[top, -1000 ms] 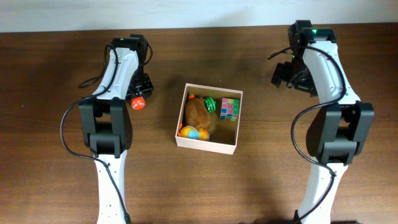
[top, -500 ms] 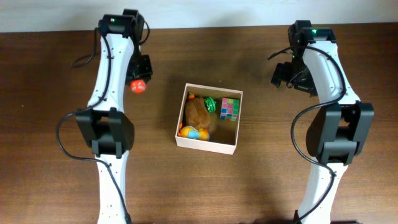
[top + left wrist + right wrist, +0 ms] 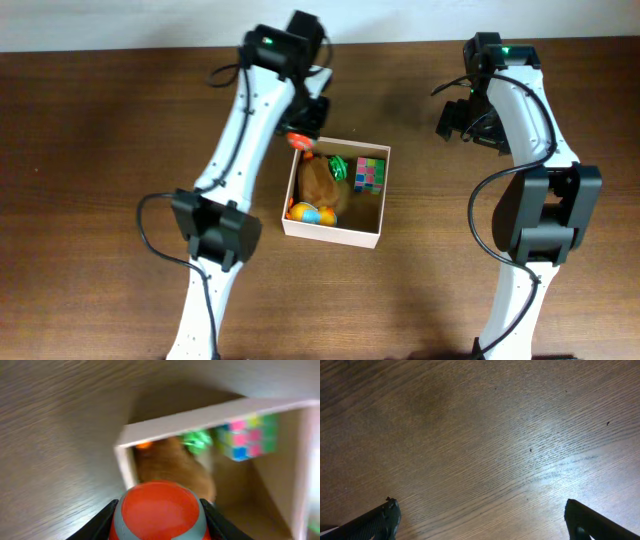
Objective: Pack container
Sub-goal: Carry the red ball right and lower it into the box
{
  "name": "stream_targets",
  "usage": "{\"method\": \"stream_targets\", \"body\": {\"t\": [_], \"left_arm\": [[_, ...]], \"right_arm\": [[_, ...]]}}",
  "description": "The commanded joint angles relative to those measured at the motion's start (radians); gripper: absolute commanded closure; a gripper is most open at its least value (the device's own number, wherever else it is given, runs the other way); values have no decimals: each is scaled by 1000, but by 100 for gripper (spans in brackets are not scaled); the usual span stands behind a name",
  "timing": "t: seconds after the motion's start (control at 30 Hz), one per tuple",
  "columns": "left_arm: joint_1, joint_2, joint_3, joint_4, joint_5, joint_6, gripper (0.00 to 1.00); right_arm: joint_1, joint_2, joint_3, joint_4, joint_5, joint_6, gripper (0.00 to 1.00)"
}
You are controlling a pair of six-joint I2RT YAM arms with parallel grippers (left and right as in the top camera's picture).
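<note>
The container (image 3: 331, 233) is a square white-walled box with a tan inside at the table's middle. It holds a brown plush toy (image 3: 318, 180), a green toy (image 3: 340, 166), a colourful puzzle cube (image 3: 370, 175) and an orange-blue ball (image 3: 305, 212). My left gripper (image 3: 300, 141) is shut on a red and grey ball (image 3: 160, 512) and holds it over the container's back left corner (image 3: 125, 447). My right gripper (image 3: 462, 125) is open and empty over bare wood (image 3: 480, 450) at the back right.
The table's far edge runs close behind both arms. The left arm stretches diagonally from the front left across to the container.
My left gripper has carried the red and grey ball from the left part of the table rightward to the container's back left corner. The right arm has not moved.
</note>
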Motion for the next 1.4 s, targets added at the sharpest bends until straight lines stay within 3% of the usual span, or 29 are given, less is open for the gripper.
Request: {"method": "stream_targets", "body": {"t": [0.0,0.27,0.63,1.07,1.37], "left_arm": [[-51,-85,18,-4,14,37,53],[-137,-124,-34,-4,16,37,53],[-232,-127,-293,-4,4,45,53],[-280,-126,-331,18,8,44,52],[-280,-126,-331,19,8,45,31]], "right_arm": [[3,-3,-2,0,5,8,1],[3,-3,-2,0,5,8,1],[3,-3,-2,0,5,8,1],[3,-3,-2,0,5,8,1],[3,-3,-2,0,5,8,1]]}}
